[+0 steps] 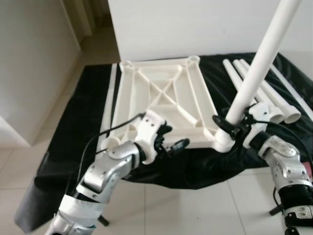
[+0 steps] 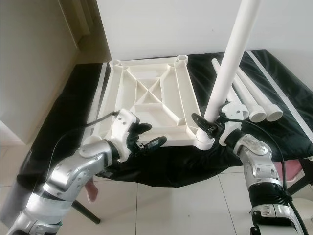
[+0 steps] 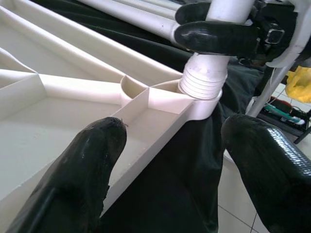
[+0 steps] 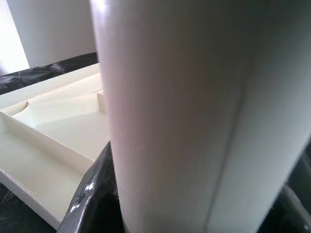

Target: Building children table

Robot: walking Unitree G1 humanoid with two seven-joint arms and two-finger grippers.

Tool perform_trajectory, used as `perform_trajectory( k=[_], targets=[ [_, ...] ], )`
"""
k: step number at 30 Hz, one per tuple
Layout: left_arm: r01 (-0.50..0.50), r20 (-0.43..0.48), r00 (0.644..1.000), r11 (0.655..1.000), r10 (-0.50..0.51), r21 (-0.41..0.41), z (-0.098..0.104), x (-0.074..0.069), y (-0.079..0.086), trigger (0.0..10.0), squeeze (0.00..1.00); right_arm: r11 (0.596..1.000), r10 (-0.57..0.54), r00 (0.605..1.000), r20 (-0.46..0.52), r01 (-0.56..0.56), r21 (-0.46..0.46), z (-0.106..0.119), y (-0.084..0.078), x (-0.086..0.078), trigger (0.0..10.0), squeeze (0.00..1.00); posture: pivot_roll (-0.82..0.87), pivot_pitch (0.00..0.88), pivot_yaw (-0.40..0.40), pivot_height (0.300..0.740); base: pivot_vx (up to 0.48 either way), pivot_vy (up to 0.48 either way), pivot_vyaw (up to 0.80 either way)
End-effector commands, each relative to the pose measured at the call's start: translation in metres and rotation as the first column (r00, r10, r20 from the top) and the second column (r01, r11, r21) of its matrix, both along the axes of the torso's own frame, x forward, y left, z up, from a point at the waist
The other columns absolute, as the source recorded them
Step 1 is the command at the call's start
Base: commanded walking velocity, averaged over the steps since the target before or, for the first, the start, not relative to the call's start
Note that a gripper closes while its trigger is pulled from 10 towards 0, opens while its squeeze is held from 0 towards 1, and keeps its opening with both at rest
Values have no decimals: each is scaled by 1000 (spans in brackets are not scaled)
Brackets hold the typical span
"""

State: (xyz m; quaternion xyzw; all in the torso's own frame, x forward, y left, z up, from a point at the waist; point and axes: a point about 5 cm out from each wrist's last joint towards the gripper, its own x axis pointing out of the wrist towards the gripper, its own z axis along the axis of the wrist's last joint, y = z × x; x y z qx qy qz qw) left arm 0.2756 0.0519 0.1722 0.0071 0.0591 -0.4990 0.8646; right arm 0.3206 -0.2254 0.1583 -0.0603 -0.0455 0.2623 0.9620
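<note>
I see black sheeting (image 1: 83, 142) spread over a table, with the white tabletop (image 1: 164, 100) lying underside up on it. Three spare legs (image 1: 274, 100) lie to its right. My right gripper (image 1: 234, 128) is clenched around the upright table leg (image 1: 257, 63), whose threaded end sits in the near-right corner socket (image 3: 204, 99). My left gripper (image 1: 171, 142) hovers spread apart at the near edge.

We are seeing a white table leg (image 4: 184, 121) looming close. The ribbed white tabletop (image 4: 53, 141) is lying at nine o'clock on black cloth (image 4: 43, 73).
</note>
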Motion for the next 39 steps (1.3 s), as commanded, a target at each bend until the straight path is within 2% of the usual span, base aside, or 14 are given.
perform_trajectory(
  k=[1, 5, 15, 20, 24, 26, 30, 32, 33, 35, 36, 37, 38, 39],
  targets=[
    [115, -1, 993, 993, -115, 6, 2, -6, -3, 10000, 0, 998, -34, 994, -104, 38, 43, -19, -1, -1, 10000, 0, -59, 0, 66, 740, 0, 0, 0],
    [114, 0, 993, 993, -114, 5, 2, -6, -3, 10000, 0, 995, -46, 992, -121, 56, 83, -21, 2, -1, 10000, 0, -58, 0, 64, 740, 0, 0, 0],
    [116, -2, 993, 993, -116, 5, 3, -7, -3, 10000, 0, 989, -99, 986, -133, 112, 96, -28, 0, -2, 10000, 0, -59, 0, 59, 740, 0, 0, 0],
    [122, -6, 993, 993, -122, 3, 2, -8, -4, 10000, 0, 991, -97, 990, -104, 106, 81, -29, 8, -7, 10000, 0, -61, 0, 52, 740, 0, 0, 0],
    [127, -11, 992, 992, -126, 4, 0, -10, -4, 10000, 0, 985, -167, 982, -85, 171, 39, -30, 15, -8, 10000, 0, -62, 1, 52, 740, 0, 0, 0],
    [127, -14, 992, 992, -127, 3, -1, -11, -4, 10000, 0, 964, -263, 962, -78, 265, 18, -31, 22, -7, 10000, 0, -62, 6, 51, 740, 0, 0, 0],
    [125, -16, 992, 992, -125, 3, -1, -11, -4, 10000, 0, 937, -341, 936, -82, 345, 43, -32, 28, -9, 10000, 0, -62, 8, 52, 740, 0, 0, 0],
    [121, -18, 992, 993, -121, 3, -1, -11, -4, 10000, 0, 894, -436, 895, -97, 443, 68, -34, 30, -10, 10000, 0, -60, 9, 50, 740, 0, 0, 0],
    [121, -18, 992, 993, -121, 3, -1, -11, -4, 10000, 0, 894, -436, 895, -97, 443, 68, -34, 30, -10, 10000, 0, -60, 9, 50, 740, 0, 0, 0],
    [121, -20, 993, 993, -120, 3, -1, -11, -4, 10000, 0, 844, -523, 846, -104, 531, 74, -35, 33, -12, 10000, 0, -59, 8, 46, 740, 0, 0, 0],
    [121, -20, 993, 993, -120, 3, -1, -11, -4, 10000, 0, 844, -523, 846, -104, 531, 74, -35, 33, -12, 10000, 0, -59, 8, 46, 740, 0, 0, 0],
    [121, -20, 992, 993, -121, 3, -1, -12, -5, 10000, 0, 828, -546, 831, -107, 555, 78, -35, 34, -13, 10000, 0, -59, 8, 46, 740, 0, 0, 0],
    [120, -20, 993, 993, -120, 2, -1, -12, -5, 10000, 0, 796, -592, 799, -104, 600, 83, -35, 38, -15, 10000, 0, -57, 3, 42, 740, 0, 0, 0],
    [120, -20, 993, 993, -120, 2, -1, -12, -5, 10000, 0, 796, -592, 799, -104, 600, 83, -35, 38, -15, 10000, 0, -57, 3, 42, 740, 0, 0, 0]
  ],
)
